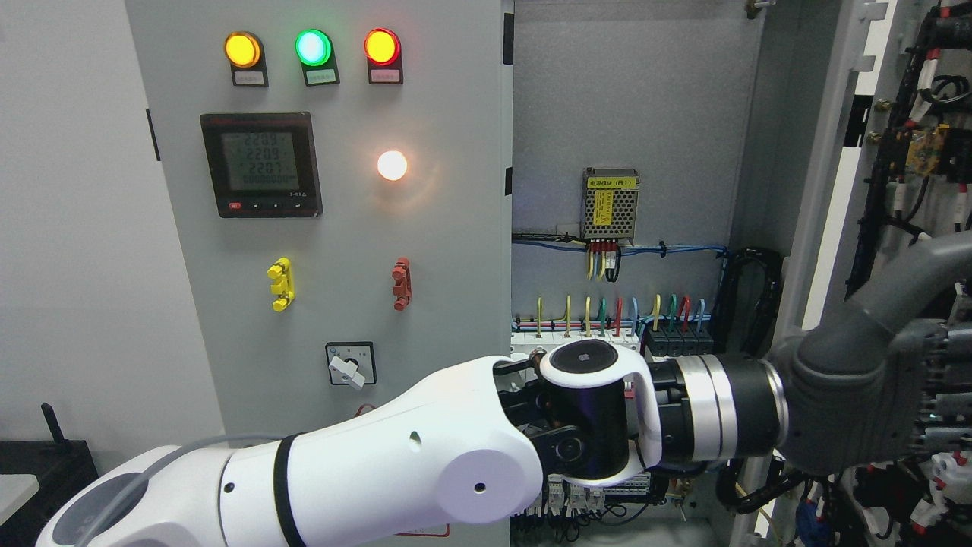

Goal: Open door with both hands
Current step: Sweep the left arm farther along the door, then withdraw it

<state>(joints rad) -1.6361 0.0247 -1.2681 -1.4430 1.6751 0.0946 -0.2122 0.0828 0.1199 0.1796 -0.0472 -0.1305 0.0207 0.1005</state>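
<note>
Robot hand (873, 395), reached across from the lower left, is laid against the open door (835, 190) at the right edge, presumably to push it wider; whether its fingers are curled cannot be told.

Matt grey metal door (824, 190), glossy plastic arm (364, 471)

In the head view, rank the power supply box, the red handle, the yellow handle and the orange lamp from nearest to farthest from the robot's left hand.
From the left hand, at the open door on the right:
1. Power supply box, inside the cabinet.
2. Red handle, on the left door.
3. Yellow handle, further left.
4. Orange lamp, top left.
</note>
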